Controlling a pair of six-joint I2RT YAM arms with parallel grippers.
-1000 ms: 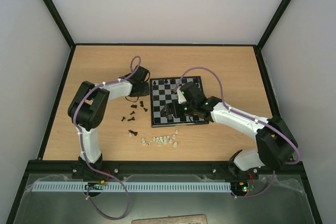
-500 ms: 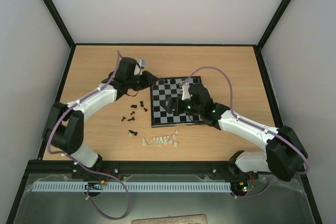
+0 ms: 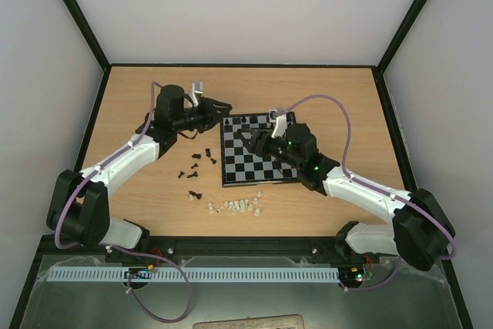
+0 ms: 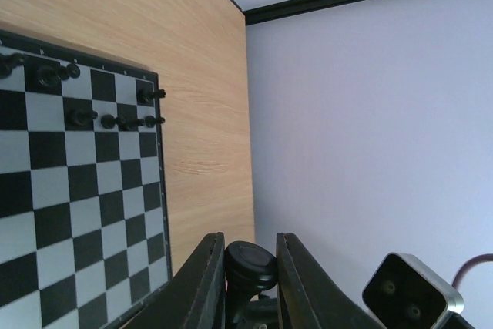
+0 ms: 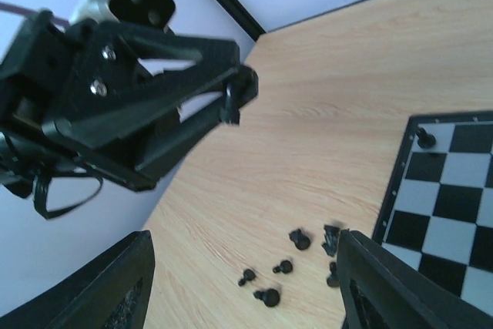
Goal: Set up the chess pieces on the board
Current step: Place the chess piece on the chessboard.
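Step in hand: carrying one piece to the board. Your left gripper [image 4: 248, 246] has its jaws clenched on a single black chessman [image 5: 245, 82], pinched at the very tips. Which kind of piece it is, cannot tell. It hangs just off the upper-left corner of the chessboard [image 3: 266, 171] in the overhead view, over bare table [image 3: 347, 98] and not over a square yet. Your right gripper [image 5: 245, 240] sits above the upper middle of the board, pointed at the left one. Its jaws are spread wide with nothing between them.

Board state: several standing black chessmen [image 4: 115, 122] are in the two rows along its upper edge in the overhead view, and about half of those squares are bare. Loose black chessmen [image 3: 196, 162] lie scattered on the table left of the board. A row of whitish chessmen [image 3: 235, 206] lies below its lower-left corner. I'd judge the task early, with most pieces to go.

Next move, my read, is one of two. You could bring the held piece over a free square in those upper rows, lower it upright until the base meets the square, then let go. Or you could pass it to the right gripper, which faces it with room to take it. Cannot tell which is meant. Either way, mind the two arms over that corner, since they're near each other. Come down clear of the standing pieces so you don't tip them. The piece is tiny, so go gently.
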